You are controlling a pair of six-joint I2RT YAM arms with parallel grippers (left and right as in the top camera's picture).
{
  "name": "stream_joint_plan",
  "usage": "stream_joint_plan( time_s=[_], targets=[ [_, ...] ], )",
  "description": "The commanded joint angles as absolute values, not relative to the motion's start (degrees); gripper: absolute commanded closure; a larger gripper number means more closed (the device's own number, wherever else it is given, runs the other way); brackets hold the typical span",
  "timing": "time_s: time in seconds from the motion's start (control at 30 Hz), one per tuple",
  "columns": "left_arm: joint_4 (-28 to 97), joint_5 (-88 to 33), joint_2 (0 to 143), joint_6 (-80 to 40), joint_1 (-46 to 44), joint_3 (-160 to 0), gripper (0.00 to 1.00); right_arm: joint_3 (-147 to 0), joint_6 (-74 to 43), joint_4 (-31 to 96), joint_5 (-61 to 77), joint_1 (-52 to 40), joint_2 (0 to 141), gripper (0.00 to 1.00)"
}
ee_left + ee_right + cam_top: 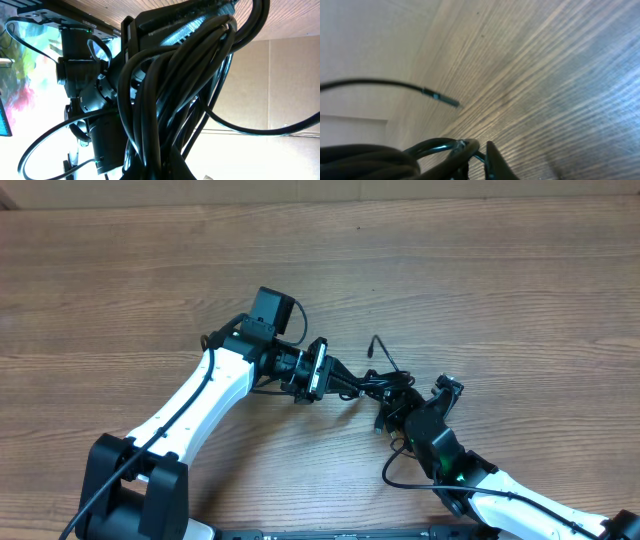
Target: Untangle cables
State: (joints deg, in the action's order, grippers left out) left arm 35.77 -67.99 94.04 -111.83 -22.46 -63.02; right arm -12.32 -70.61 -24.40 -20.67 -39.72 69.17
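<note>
Tools: two black two-finger grippers on white-and-black arms, their tips near each other around the middle of the table.
Left side: the left gripper points toward the robot's right, its fingers together and clamped on the near edge of a clump of thin black flexible cables.
Left wrist view: the cables fill the middle of the frame as a thick sheaf of glossy black strands right up against the camera, and they hide the fingers.
Right side: the right gripper comes in from the lower right, with its tips at the lower edge of the same clump.
Right wrist view: one dark pointed fingertip shows at the bottom edge, and a loop of the cables touches it. Whether these fingers are together or apart cannot be told.
Clump: it is bunched between the two grippers. It hangs above the wood.
Loose lead: one thin loose lead sticks out of the clump toward the far side of the table. From the right wrist a lead ends in a small slim plug over the wood, blurred.
Surface: a light brown wood-grain table.
Room: a pale cardboard-coloured panel runs along the table's far edge, and a beige board shows behind the strands.
Arm wiring: a thicker black wire loops on the wood beside the right arm.
</note>
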Motion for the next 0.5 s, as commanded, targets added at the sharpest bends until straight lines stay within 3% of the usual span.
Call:
stream_joint_plan(
  time_s=[0.0,0.23,0.47],
  targets=[
    [35.9,-70.6,93.3,-110.1,-22.5,-63.2,0.96,-12.5,-70.3,-25.9,-21.4,-39.4,69.3,0.85],
    [35.9,-71.0,93.3,-109.3,-22.5,-63.2,0.96,-12.5,-70.7,-31.7,-22.5,-39.4,69.3,0.75],
    [35.9,-84.6,93.3,-100.3,-22.5,-63.2,0.96,-12.5,-73.3,-28.4,-34.7,-39.0,69.3,0.64]
  ],
)
